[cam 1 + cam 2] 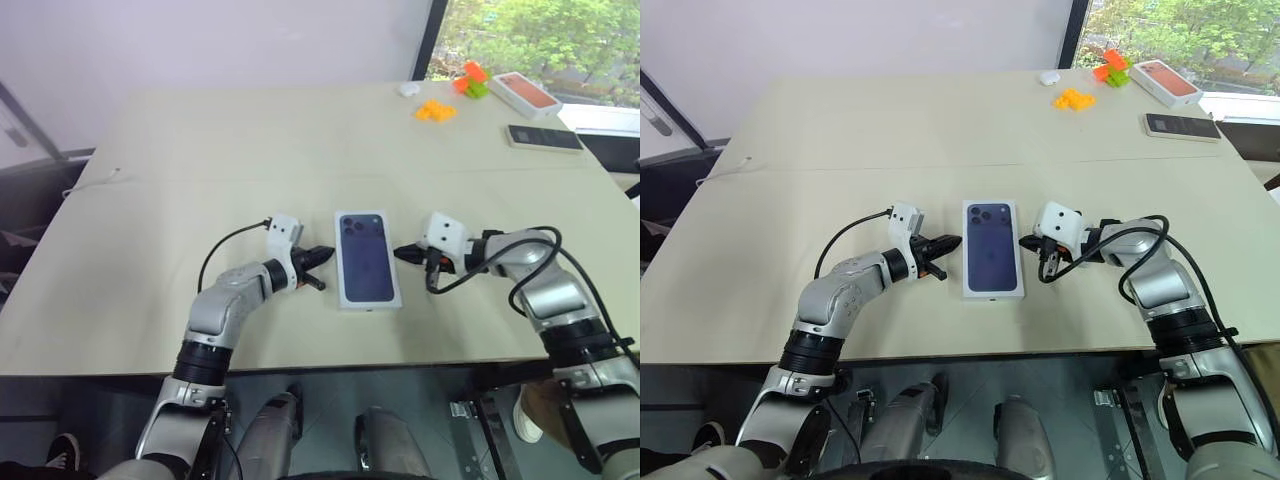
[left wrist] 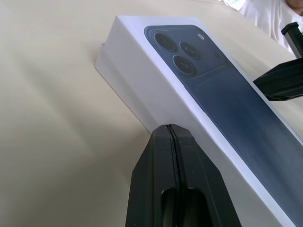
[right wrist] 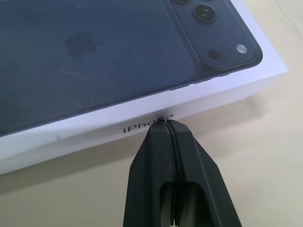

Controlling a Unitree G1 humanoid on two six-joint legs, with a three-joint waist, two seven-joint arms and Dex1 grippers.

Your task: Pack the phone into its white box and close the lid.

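Lid seating is the step in hand. Left tool [image 1: 318, 257] stands beside the lid's left long side with its fingers pressed fully together, holding nothing. The lid [image 1: 367, 258], its printed phone back facing up, sits over the white box [image 2: 105, 60] at the middle of the worktop [image 1: 200, 150]. In the left wrist view a strip of the box shows below the lid's rim, so the lid appears not fully down. Right tool [image 1: 403, 255] stands at the lid's right long side, likewise fully closed and empty. The phone is presumably inside; it cannot be confirmed.

Procedure: press on both long sides evenly and lower the lid level, to avoid jamming or sliding the box.

Count: one lid, one white box, two tools.
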